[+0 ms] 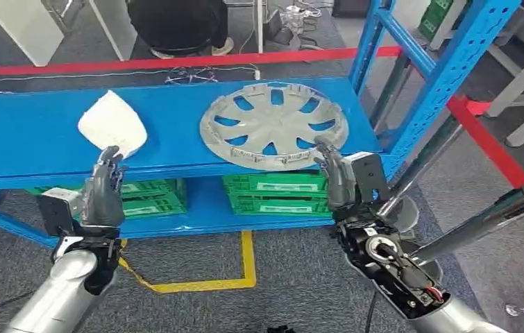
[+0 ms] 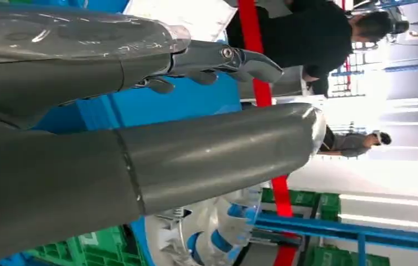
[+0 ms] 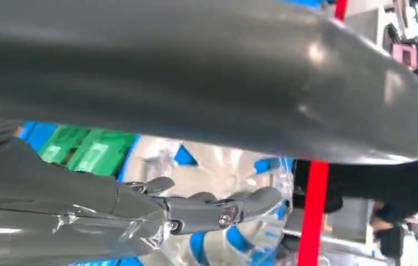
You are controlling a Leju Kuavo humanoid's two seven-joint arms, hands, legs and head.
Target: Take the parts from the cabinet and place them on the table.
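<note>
A silver wheel cover (image 1: 274, 124) lies flat on the blue cabinet shelf (image 1: 30, 142), right of centre; it also appears as the wheel cover (image 3: 234, 177) and wheel cover (image 2: 206, 233) in the wrist views. A white curved part (image 1: 113, 123) lies on the shelf's left half. My right hand (image 1: 335, 179) stands upright at the wheel cover's near rim, fingers extended and apart, holding nothing. My left hand (image 1: 103, 191) is raised just in front of the white part, at the shelf edge, fingers straight and empty. Its fingers (image 2: 223, 58) point over the shelf.
Green crates (image 1: 276, 193) sit on the lower shelf under both parts. Blue rack uprights (image 1: 446, 76) rise at the right. A red barrier tape (image 1: 175, 62) runs behind the cabinet, with a seated person (image 1: 179, 24) beyond. Yellow floor marking (image 1: 245, 267) lies below.
</note>
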